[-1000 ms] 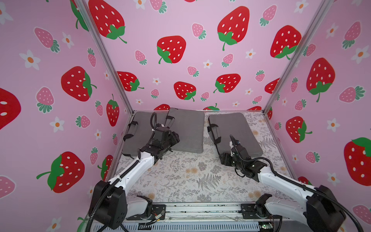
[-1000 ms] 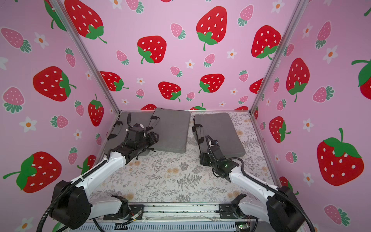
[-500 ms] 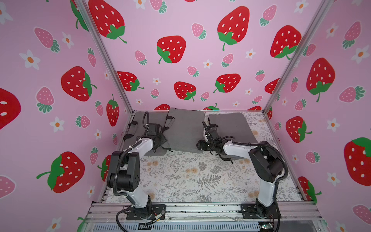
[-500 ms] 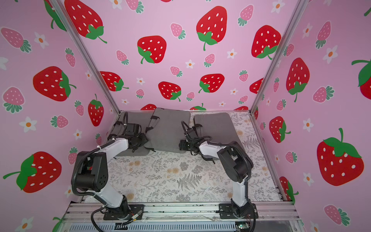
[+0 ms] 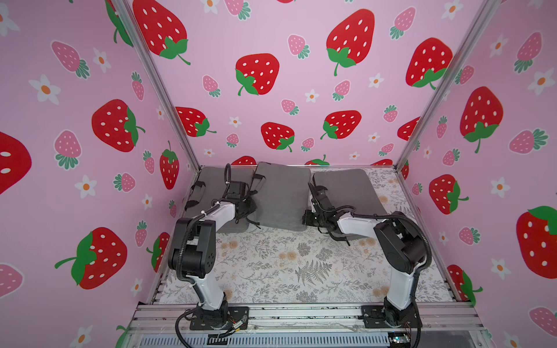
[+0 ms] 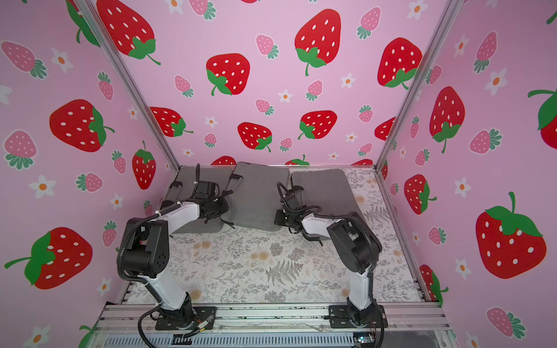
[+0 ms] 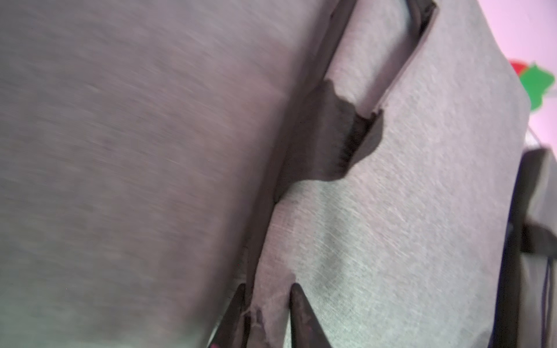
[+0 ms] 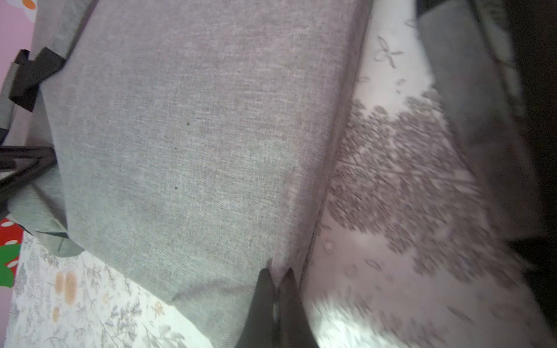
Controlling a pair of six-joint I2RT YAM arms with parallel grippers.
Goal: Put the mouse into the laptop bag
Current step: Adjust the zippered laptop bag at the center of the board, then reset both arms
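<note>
The grey laptop bag [image 5: 281, 195] [image 6: 259, 195] lies in the middle at the back of the table, between two similar bags. My left gripper [image 5: 250, 208] [image 6: 224, 206] is at its left edge. In the left wrist view the left gripper [image 7: 268, 301] is shut on a fold of the bag's fabric [image 7: 407, 211]. My right gripper [image 5: 307, 217] [image 6: 278, 218] is at the bag's right edge. In the right wrist view the right gripper [image 8: 276, 277] pinches that edge of the bag [image 8: 196, 135]. The mouse is out of view.
A second grey bag [image 5: 211, 180] lies at the back left, partly under the left arm, and a third [image 5: 346, 186] lies at the back right. The floral tablecloth [image 5: 286, 265] covers the table. Pink strawberry walls enclose three sides.
Both grippers have closed on the side edges of the middle bag. A second ago both hands were higher over the table; now they are down at the bag.
</note>
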